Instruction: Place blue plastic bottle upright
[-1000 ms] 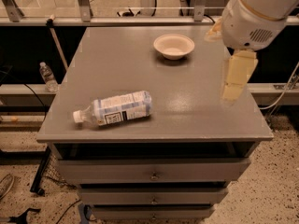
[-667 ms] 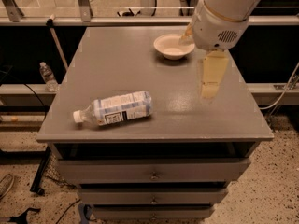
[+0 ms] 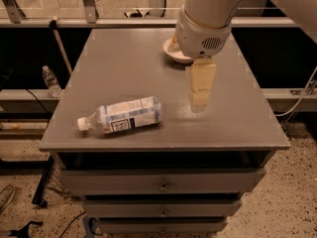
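The blue plastic bottle lies on its side near the front left of the grey cabinet top. Its white cap points left and its pale blue-and-white label faces up. My gripper hangs from the white arm over the middle right of the top, to the right of the bottle and apart from it. It holds nothing that shows.
A white bowl sits at the back of the top, partly hidden behind my arm. A small clear water bottle stands on a low ledge to the left of the cabinet. Drawers are below the front edge.
My arm and gripper have moved left across the top, from the right edge toward the middle. The bottle has not moved.
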### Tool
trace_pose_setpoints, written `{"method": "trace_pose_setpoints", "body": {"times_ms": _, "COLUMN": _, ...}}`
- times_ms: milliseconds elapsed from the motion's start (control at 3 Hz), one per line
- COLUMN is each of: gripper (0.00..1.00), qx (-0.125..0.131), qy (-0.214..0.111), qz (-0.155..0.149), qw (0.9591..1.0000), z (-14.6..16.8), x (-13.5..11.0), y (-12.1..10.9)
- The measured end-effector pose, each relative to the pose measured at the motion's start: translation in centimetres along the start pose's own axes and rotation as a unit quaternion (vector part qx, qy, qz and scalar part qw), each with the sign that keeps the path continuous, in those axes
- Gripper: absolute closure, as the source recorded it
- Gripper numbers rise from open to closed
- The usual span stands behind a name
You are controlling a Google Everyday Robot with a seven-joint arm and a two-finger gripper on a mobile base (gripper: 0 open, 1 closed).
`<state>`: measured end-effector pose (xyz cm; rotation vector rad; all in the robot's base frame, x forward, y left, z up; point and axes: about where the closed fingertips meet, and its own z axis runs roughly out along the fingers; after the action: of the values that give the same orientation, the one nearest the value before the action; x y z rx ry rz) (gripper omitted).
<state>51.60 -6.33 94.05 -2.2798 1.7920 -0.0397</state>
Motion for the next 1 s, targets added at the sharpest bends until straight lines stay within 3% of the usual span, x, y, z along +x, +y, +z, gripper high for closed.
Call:
{"method": "trace_pose_setpoints", "body": {"times_ms": 333, "gripper": 0.00, "qx": -0.008, "qy": -0.006, "qz": -0.001, "qw": 0.9999, "z": 1.1, "x": -0.8, "y": -0.8}}
{"method": "trace_pose_setpoints", "body": {"times_ms": 1000, "gripper": 0.00, "qx": -0.019, "qy": 0.015, "qz": 0.007, "qw": 0.9997, "z": 4.5, "x": -6.7, "y": -2.2}}
